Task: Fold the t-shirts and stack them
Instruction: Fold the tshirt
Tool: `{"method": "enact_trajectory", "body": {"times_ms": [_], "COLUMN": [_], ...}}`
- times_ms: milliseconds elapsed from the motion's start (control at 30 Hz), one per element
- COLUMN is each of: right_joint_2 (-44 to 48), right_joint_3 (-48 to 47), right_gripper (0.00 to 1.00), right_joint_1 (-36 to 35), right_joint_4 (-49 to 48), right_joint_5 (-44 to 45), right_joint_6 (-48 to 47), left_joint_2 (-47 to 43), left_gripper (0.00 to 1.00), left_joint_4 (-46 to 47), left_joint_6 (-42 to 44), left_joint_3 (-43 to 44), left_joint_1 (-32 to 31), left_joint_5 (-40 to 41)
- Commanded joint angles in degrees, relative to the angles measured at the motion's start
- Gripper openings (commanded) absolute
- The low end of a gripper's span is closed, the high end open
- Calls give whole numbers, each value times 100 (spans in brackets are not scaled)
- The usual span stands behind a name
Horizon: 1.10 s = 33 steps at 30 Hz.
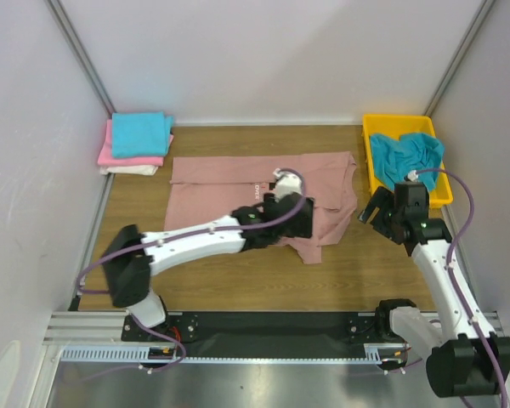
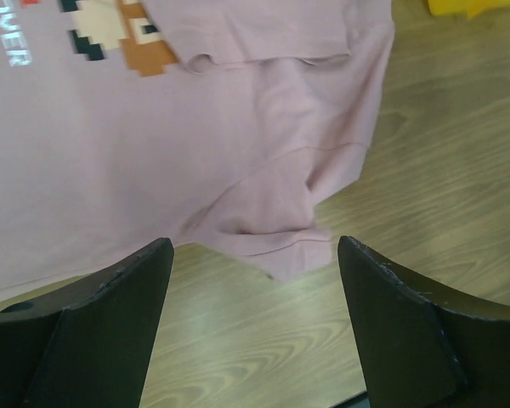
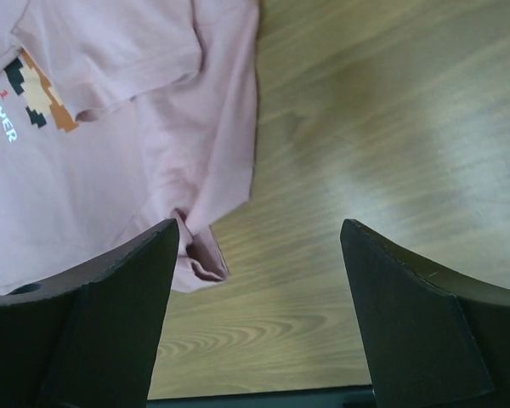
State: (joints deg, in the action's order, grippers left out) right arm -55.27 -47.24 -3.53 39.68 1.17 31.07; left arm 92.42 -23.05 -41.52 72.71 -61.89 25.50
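Note:
A dusty-pink t-shirt (image 1: pixel 229 183) with a pixel-figure print (image 2: pixel 119 34) lies spread across the middle of the table. Its near right sleeve (image 2: pixel 272 225) is rumpled and sticking out toward the near edge. My left gripper (image 1: pixel 304 223) hovers over that sleeve, open (image 2: pixel 255 246) and holding nothing. My right gripper (image 1: pixel 372 212) is just right of the shirt's right edge (image 3: pixel 229 127), open (image 3: pixel 259 225) and holding nothing. At the back left, a teal t-shirt (image 1: pixel 141 133) lies folded on a bright pink one (image 1: pixel 117 157) and a white one (image 1: pixel 129 170). Another teal t-shirt (image 1: pixel 406 153) lies crumpled in the yellow tray.
The yellow tray (image 1: pixel 376 174) stands at the back right, close behind my right gripper. White walls and metal posts enclose the table on three sides. Bare wood (image 1: pixel 238 276) lies between the shirt and the near edge.

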Motion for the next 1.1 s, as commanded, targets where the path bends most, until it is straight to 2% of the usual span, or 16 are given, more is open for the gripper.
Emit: {"method": "enact_trajectory", "body": {"times_ms": [0, 100, 267, 433, 567, 933, 1067], "right_joint_2": [279, 472, 613, 666, 736, 798, 745], "right_joint_3": [180, 330, 225, 277, 374, 470, 532], "right_gripper": [82, 82, 82, 82, 82, 82, 82], "right_joint_1": [45, 89, 230, 283, 274, 274, 274], "right_joint_4": [373, 444, 628, 593, 550, 515, 400], "right_joint_5": [156, 173, 103, -64, -64, -275, -363], "right_joint_6": [109, 180, 101, 66, 189, 224, 259], "left_joint_2": [766, 1418, 2077, 2271, 2403, 2816, 2817], "left_gripper": [85, 86, 84, 78, 65, 64, 39], "left_joint_4": [-927, -1105, -1052, -746, -587, -595, -850], "left_joint_6": [99, 249, 504, 714, 856, 645, 399], "left_joint_3": [1066, 1587, 1861, 1782, 1773, 1975, 2046], "left_joint_1": [-611, -946, -1229, -1247, -1247, -1238, -1238], "left_joint_5": [1209, 1291, 1133, 949, 966, 957, 1106]}}
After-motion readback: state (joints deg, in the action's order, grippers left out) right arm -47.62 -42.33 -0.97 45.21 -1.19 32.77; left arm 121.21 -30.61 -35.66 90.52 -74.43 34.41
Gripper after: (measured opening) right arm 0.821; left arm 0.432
